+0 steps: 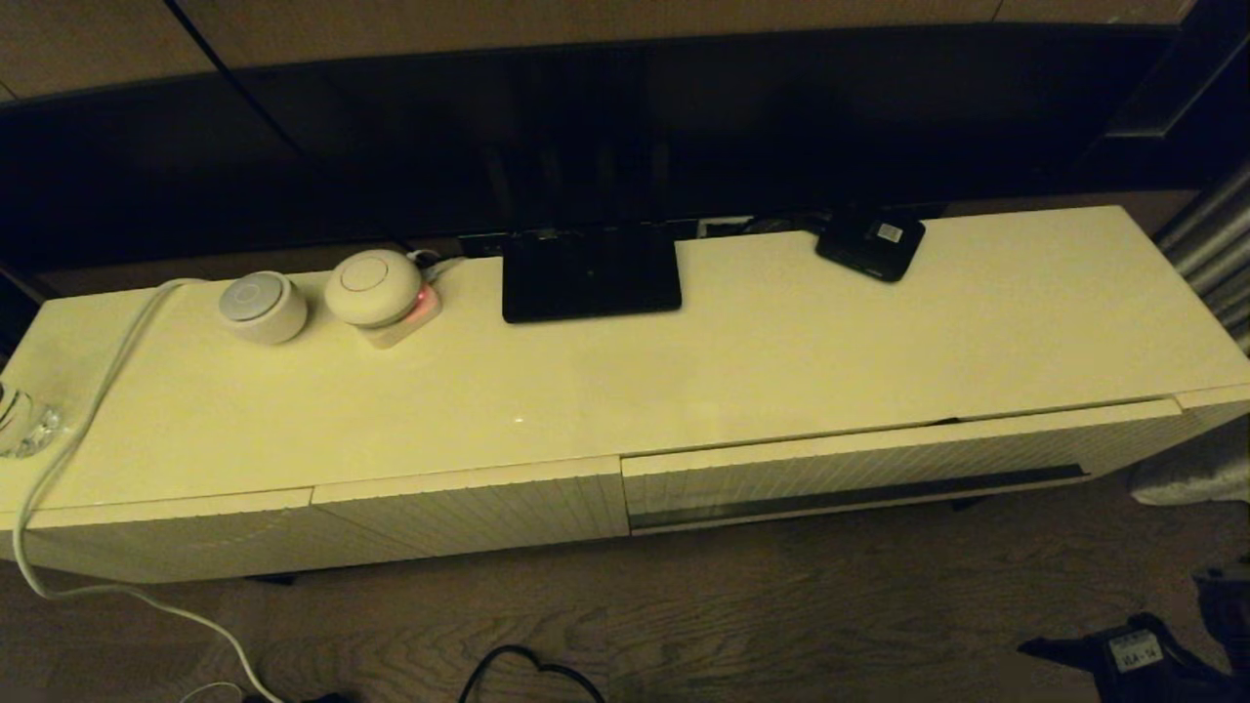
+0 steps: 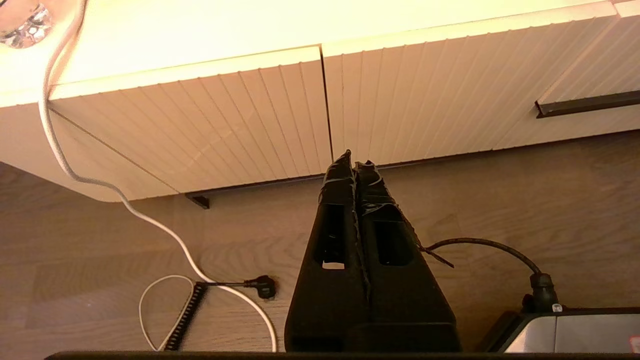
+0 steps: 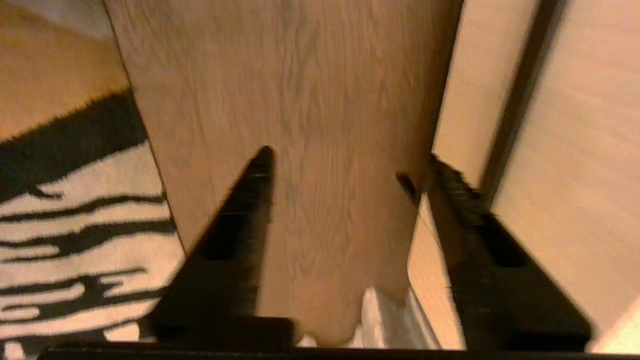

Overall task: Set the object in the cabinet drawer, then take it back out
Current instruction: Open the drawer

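Observation:
The object is out of view in every frame. The cabinet drawer [image 1: 859, 467] is the wide ribbed cream front on the right of the cabinet, with a long dark handle strip [image 1: 859, 496]. It sits almost flush, with a thin dark gap along its top edge. My right gripper [image 3: 345, 165] hangs open over the wood floor with nothing between its fingers, and a pale cabinet panel lies beside one finger. Part of the right arm [image 1: 1133, 652] shows at the bottom right corner. My left gripper [image 2: 354, 162] is shut and empty, low in front of the ribbed panels; the handle strip [image 2: 587, 102] is off to its side.
On the cabinet top stand a flat black stand [image 1: 591, 273], a small black box with a white label [image 1: 871, 244], two round white devices [image 1: 262, 307] and a glass [image 1: 24, 420]. A white cable [image 1: 68, 459] trails to the floor. A zebra-striped rug [image 3: 75, 225] lies near the right gripper.

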You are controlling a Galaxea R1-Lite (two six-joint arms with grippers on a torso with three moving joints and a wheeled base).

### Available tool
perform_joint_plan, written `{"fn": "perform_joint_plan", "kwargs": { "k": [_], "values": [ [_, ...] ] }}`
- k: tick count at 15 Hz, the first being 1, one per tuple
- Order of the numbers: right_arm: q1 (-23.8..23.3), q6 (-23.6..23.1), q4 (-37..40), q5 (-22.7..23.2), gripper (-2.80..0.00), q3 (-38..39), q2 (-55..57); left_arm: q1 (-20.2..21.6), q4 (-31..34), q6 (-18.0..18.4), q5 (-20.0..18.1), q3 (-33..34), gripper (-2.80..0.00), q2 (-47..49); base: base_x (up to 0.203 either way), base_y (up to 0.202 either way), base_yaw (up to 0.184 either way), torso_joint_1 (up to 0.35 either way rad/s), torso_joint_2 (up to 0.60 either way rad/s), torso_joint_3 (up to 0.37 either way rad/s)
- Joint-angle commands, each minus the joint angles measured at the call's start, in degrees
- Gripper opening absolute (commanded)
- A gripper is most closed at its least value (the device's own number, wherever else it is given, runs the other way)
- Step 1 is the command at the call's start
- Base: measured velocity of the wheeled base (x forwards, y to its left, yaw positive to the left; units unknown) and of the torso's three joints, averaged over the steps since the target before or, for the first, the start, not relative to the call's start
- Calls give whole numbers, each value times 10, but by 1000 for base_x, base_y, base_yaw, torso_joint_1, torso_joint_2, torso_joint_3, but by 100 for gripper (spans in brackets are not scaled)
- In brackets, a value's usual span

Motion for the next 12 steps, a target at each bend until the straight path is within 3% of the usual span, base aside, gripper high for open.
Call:
{"fn": "perform_joint_plan", "kwargs": {
  "k": [1, 6, 12],
  "values": [
    [2, -4, -46, 10, 0, -2, 100, 0, 0, 0, 0, 2, -280, 0, 0, 0, 0, 0, 0, 0],
    [4, -4, -221, 46, 0, -5, 217, 0, 0, 1, 0, 2, -280, 0, 0, 0, 0, 0, 0, 0],
    [14, -9, -229, 56, 0, -36, 252, 0, 0, 0, 0, 2, -280, 0, 0, 0, 0, 0, 0, 0]
  ]
}}
